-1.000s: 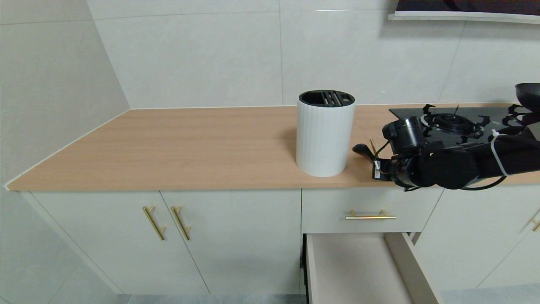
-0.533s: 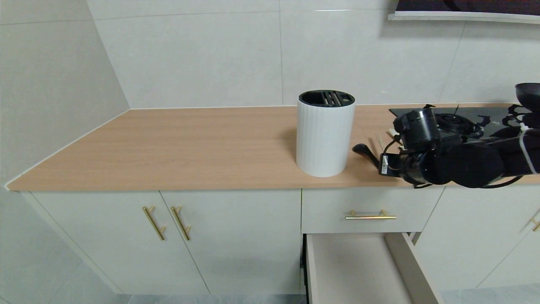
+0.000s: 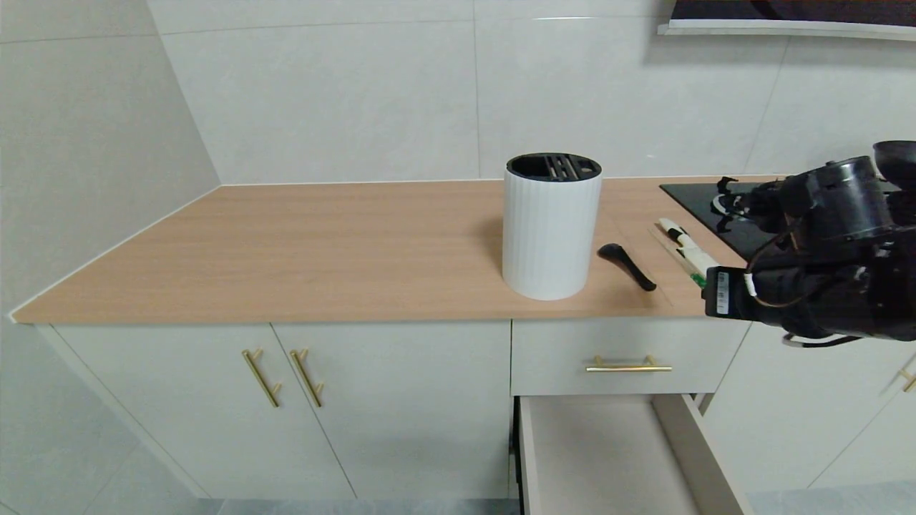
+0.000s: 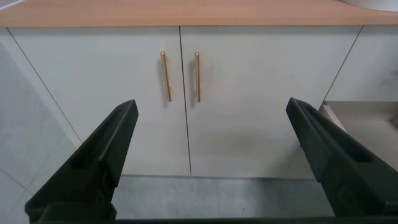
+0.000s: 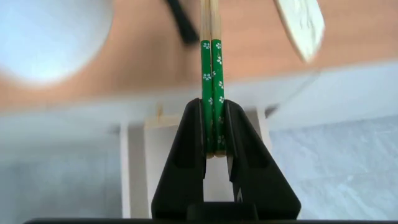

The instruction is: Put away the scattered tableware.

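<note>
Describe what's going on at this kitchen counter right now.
The robot's right gripper is shut on a pair of chopsticks, gripping their green ends at the front edge of the counter. A black spoon and a white utensil lie on the counter beside the white holder. The drawer below stands open. The left gripper hangs open facing the cabinet doors.

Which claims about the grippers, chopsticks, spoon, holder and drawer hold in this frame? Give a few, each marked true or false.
1. The right gripper is shut on the chopsticks. True.
2. The left gripper is shut. False: it is open and empty.
3. The spoon lies on the counter beside the holder. True.
4. The holder is tipped over. False: it stands upright.
5. The lower drawer is shut. False: it is pulled open.
</note>
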### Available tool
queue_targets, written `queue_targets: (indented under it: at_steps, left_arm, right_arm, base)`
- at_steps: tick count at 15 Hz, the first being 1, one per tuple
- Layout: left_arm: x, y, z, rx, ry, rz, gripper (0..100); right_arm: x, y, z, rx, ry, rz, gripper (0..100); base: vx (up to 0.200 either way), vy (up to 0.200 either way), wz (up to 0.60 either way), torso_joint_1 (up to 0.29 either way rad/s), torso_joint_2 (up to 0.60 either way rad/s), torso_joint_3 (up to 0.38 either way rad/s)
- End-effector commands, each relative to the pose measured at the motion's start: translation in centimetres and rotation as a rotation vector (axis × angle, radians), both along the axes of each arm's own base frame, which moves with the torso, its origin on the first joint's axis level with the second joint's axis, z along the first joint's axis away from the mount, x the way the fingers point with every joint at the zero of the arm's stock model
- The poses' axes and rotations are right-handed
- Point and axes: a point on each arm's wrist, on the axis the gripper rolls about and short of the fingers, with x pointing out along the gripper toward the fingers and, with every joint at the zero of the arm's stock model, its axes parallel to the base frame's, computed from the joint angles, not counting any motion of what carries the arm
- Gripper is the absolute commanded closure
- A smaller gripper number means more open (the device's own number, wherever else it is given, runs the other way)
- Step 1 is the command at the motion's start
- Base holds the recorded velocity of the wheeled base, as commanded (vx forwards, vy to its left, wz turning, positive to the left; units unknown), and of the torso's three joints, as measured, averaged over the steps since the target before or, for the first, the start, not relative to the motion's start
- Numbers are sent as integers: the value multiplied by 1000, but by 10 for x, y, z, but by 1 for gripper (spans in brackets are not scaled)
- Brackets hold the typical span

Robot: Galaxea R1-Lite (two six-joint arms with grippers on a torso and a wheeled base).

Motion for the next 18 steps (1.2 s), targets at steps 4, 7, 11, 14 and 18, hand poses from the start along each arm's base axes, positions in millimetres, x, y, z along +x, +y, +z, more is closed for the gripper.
queue_targets:
  at_steps: [4,7,11,14,18]
  left_arm:
    - [0,0,0,-1,-1,1,0]
    - [0,0,0,-1,1,1,0]
    - [0,0,0,-1,-1,1,0]
    - [0,0,0,-1,-1,0,0]
    - [0,0,0,-1,-1,1,0]
  right_arm:
    - [-81,-21,37,100,38,267,100]
    - [-97,-17,32,69,62,349,100]
    - [-100,-5,19,40,112,424,100]
    - [-101,4,8,34,161,486,100]
    - [-97,10,-2,12,205,500,100]
  base:
    - [0,0,0,0,0,0]
    - [0,0,0,0,0,0]
    - [0,0,0,0,0,0]
    - [0,0,0,0,0,0]
    - [0,0,0,0,0,0]
